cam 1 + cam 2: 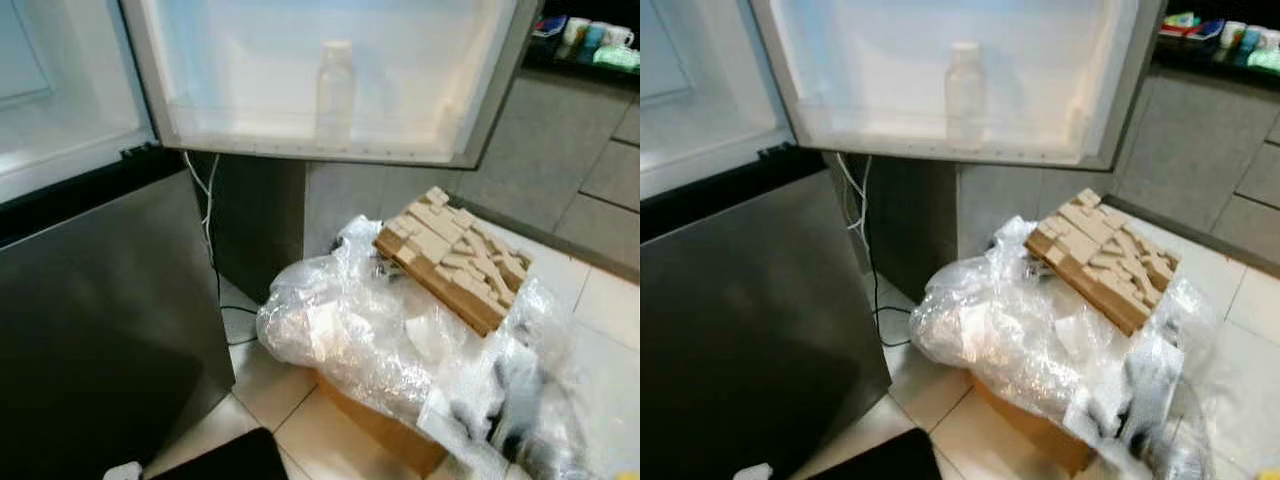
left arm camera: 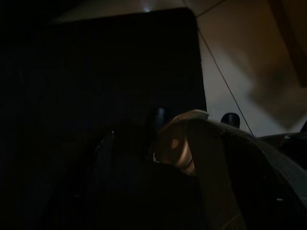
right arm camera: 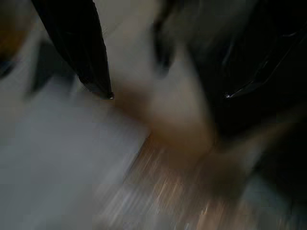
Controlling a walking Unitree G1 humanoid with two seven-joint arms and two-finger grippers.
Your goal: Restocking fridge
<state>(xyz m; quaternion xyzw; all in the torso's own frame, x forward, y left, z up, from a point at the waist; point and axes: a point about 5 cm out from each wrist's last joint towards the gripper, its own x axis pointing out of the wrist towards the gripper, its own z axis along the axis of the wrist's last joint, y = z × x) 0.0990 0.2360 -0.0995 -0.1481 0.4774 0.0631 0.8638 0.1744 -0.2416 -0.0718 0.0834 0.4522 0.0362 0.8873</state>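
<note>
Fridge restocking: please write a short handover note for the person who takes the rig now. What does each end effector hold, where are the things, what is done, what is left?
Left end effector: its wrist view is very dark; open or shut cannot be told.
Right end effector: its wrist view is blurred; one black finger shows, state unclear.
Fridge door stands open; one clear bottle stands upright in its shelf.
Beside the fridge, on the floor: plastic wrap piled over a cardboard box, with a wooden block puzzle on top, tilted.
Done: door open, one bottle in.
Left: no other stock is visible; find it first.
</note>
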